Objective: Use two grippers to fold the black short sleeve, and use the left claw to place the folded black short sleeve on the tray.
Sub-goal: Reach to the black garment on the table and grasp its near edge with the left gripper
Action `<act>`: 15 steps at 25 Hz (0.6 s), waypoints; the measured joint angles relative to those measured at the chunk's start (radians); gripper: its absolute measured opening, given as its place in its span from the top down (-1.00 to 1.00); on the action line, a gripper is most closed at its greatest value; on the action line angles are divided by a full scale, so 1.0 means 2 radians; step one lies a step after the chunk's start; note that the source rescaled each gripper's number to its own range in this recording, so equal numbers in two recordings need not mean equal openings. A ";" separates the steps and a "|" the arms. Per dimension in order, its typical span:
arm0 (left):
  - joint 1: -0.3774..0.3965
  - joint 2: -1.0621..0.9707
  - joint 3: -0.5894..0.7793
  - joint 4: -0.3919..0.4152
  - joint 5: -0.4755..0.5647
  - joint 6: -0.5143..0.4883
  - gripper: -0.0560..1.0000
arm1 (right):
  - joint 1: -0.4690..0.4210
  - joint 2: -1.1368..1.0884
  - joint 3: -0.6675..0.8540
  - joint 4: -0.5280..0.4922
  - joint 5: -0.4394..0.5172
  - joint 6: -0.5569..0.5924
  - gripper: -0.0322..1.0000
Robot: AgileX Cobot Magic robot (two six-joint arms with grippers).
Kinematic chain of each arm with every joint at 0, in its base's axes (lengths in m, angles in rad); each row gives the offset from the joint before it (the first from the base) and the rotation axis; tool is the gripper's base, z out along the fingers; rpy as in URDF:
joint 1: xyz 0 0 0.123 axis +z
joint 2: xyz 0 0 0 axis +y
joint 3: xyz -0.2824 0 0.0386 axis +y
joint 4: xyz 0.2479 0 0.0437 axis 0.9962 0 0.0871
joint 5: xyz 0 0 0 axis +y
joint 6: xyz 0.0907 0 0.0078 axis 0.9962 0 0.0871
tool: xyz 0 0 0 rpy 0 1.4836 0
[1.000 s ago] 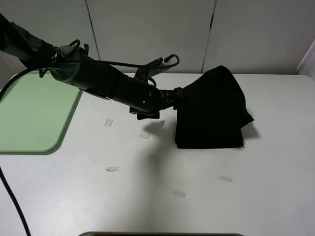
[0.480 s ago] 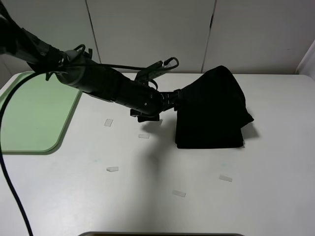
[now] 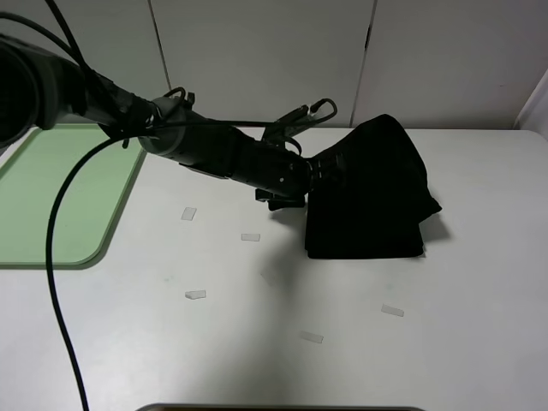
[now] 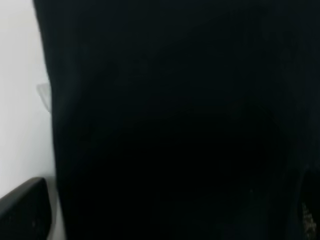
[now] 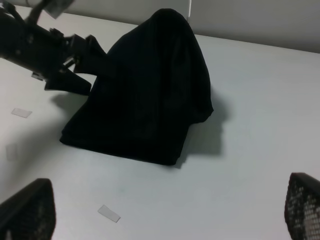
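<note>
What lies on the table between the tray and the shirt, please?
The left arm reaches across above it; on the table lie two small tape strips, in the high view.

matt black cloth shirt (image 3: pixel 368 193) on smooth white table (image 3: pixel 257 342).

The left arm (image 3: pixel 223 158) and the bunched black short sleeve (image 3: pixel 368 193) block the table (image 3: pixel 282 368) from 10 to 1 o'clock, the tray (image 3: pixel 51 197) occupies 9 o'clock, and bare surface from 3 to 8 o'clock, with small tape strips (image 3: pixel 311 337), permits passage.

Left gripper (image 3: pixel 330 167) visible (by shirt (image 3: pixel 368 193)).
</note>
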 joint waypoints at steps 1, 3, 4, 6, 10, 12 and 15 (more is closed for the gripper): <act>-0.002 0.002 -0.003 0.000 -0.001 0.000 -0.97 | 0.000 0.000 0.000 0.000 0.000 0.000 -1.00; -0.004 0.008 -0.008 -0.001 -0.001 0.000 -0.97 | 0.000 0.000 0.000 0.000 0.000 0.000 -1.00; -0.006 0.010 -0.012 -0.001 -0.001 0.000 -0.97 | 0.000 0.000 0.000 0.000 0.000 0.000 -1.00; -0.007 0.016 -0.017 -0.005 0.000 0.000 -0.96 | 0.000 0.000 0.000 0.000 0.000 0.000 -1.00; -0.013 0.028 -0.035 -0.009 0.000 0.001 -0.96 | 0.000 0.000 0.000 0.000 0.000 0.000 -1.00; -0.017 0.037 -0.050 -0.010 0.002 0.002 -0.96 | 0.000 0.000 0.000 0.000 0.000 0.000 -1.00; -0.020 0.049 -0.070 -0.010 0.008 0.002 -0.88 | 0.000 0.000 0.000 0.000 0.000 0.000 -1.00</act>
